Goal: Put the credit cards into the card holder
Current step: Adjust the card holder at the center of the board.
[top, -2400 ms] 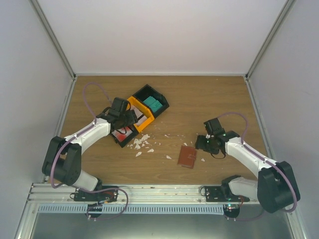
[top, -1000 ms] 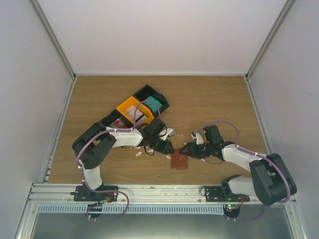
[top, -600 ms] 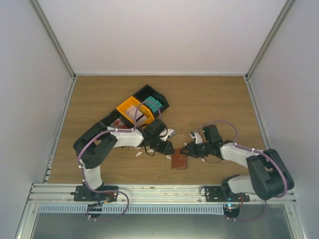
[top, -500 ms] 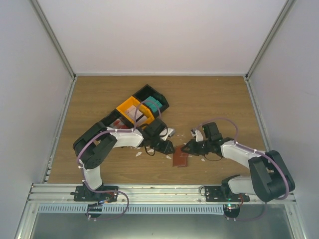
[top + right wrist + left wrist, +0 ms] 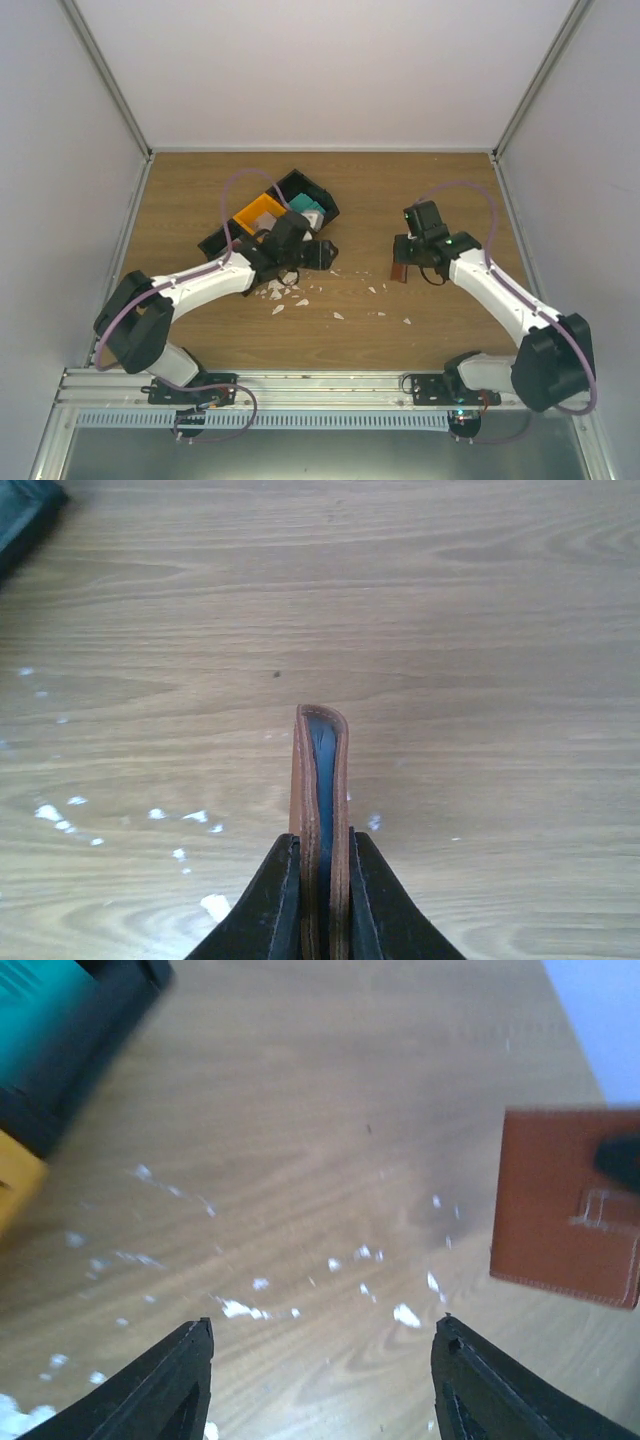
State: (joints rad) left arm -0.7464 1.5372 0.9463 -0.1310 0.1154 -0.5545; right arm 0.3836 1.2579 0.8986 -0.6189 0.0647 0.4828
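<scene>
The card holder (image 5: 320, 750), a reddish-brown wallet with blue inside, stands edge-on between the fingers of my right gripper (image 5: 320, 840), which is shut on it. Seen from above, the card holder (image 5: 399, 269) hangs over the table right of centre, under the right gripper (image 5: 404, 262). In the left wrist view the card holder (image 5: 560, 1210) shows flat-on at the right edge. My left gripper (image 5: 322, 1328) is open and empty over bare wood; from above the left gripper (image 5: 322, 254) is just in front of the tray. A teal credit card (image 5: 303, 204) lies in the tray's black compartment, and this teal card (image 5: 40, 1010) shows blurred at top left.
The black-and-orange compartment tray (image 5: 250, 215) sits at the back left, partly under my left arm. Small white scraps (image 5: 285, 290) are scattered across the table's middle, also white scraps (image 5: 240, 1308) below the left fingers. Grey walls close in the table on three sides.
The right gripper closed on the card holder, lifted it off the table and carried it back and to the right. The left gripper opened and drew back toward the tray.
</scene>
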